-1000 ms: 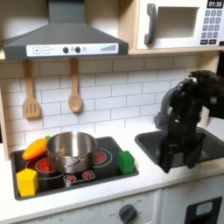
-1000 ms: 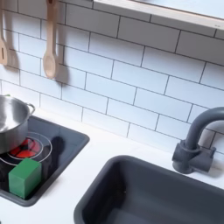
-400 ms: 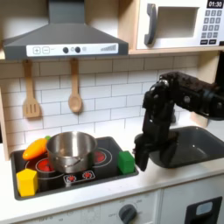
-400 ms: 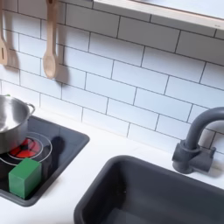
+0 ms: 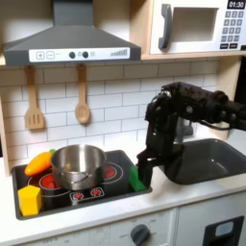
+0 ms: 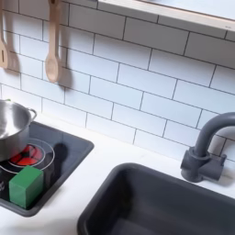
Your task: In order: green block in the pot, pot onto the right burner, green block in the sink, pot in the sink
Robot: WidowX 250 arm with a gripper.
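At the right edge of the black cooktop (image 5: 86, 197), in the first exterior view, the gripper (image 5: 147, 178) is seen lowered at the end of the black arm (image 5: 187, 106), just beside the green block (image 5: 136, 179) and partly covering it. Its fingers are apart, though they merge with the dark arm and the dark basin behind.

The green block is shown whole in the second exterior view (image 6: 26, 186), standing upright on the cooktop near the right burner (image 6: 27, 156), whose red ring is partly hidden by the pot (image 6: 11, 124). The pot is cut off by the second exterior view's left edge; in the first exterior view it (image 5: 77, 165) is seen resting between the two burners and overlapping both. Beside it a yellow block (image 5: 30, 199) and an orange carrot (image 5: 39, 161) are laid.

The sink (image 6: 165, 207) is set in the white counter (image 6: 101, 174), with its curved faucet (image 6: 207, 147) at the back. White tiles are covered by two hanging wooden utensils (image 5: 82, 96); a grey hood (image 5: 67, 43) and a microwave (image 5: 197, 24) are mounted above.
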